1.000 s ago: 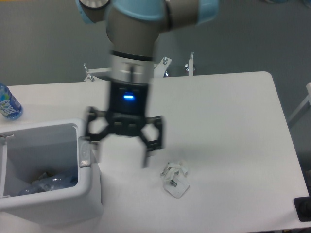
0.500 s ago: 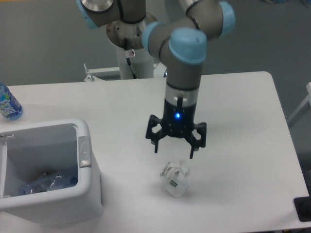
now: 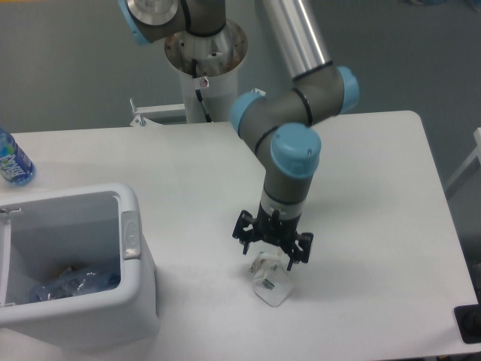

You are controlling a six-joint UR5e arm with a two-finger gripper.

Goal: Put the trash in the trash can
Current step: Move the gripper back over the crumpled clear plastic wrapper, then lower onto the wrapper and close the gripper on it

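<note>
A crumpled white-clear plastic wrapper [image 3: 271,283] lies on the white table near its front edge. My gripper [image 3: 270,259] points down at a slight tilt over the wrapper's far end, open, with a finger on each side of it. Whether the fingers touch the wrapper I cannot tell. The white trash can [image 3: 140,289] stands at the front left, its grey latch facing the gripper. A crushed bluish clear bottle [image 3: 75,285] lies inside the can at the bottom.
An uncrushed bottle with a blue label [image 3: 13,159] stands at the table's left edge behind the can. The arm's base column [image 3: 207,60] rises behind the table. A dark object [image 3: 469,323] sits at the front right corner.
The gripper has swung from beside the trash can to the right and has come down low over the wrapper. The wrapper has not moved.
</note>
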